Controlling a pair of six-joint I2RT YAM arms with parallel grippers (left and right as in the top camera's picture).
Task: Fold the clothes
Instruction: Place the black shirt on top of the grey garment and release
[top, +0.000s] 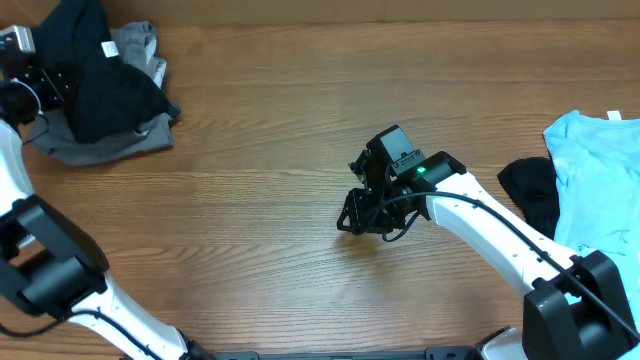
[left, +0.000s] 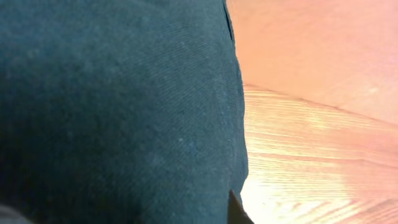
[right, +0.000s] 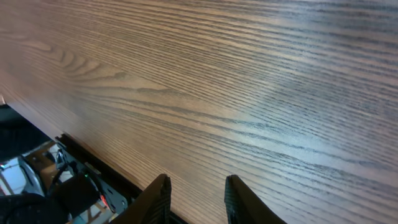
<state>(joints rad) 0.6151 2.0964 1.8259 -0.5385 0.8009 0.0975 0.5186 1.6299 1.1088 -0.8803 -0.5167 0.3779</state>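
Note:
The clothes lie in two heaps. At the far left a black T-shirt (top: 100, 85) with a small white label (top: 107, 48) is bunched over a grey garment (top: 95, 152). My left gripper (top: 40, 85) is at that heap's left edge, shut on the black T-shirt, and dark fabric (left: 112, 112) fills most of the left wrist view and hides the fingers. At the right edge lie a light blue garment (top: 600, 180) and a black one (top: 530, 190). My right gripper (top: 355, 215) hangs open over bare wood mid-table, nothing between its fingers (right: 239, 199).
The wooden table (top: 280, 120) runs between the two heaps. Its front edge (right: 81, 152) shows in the right wrist view, with dark equipment and cables below it. The white arm links cross the lower left and lower right corners.

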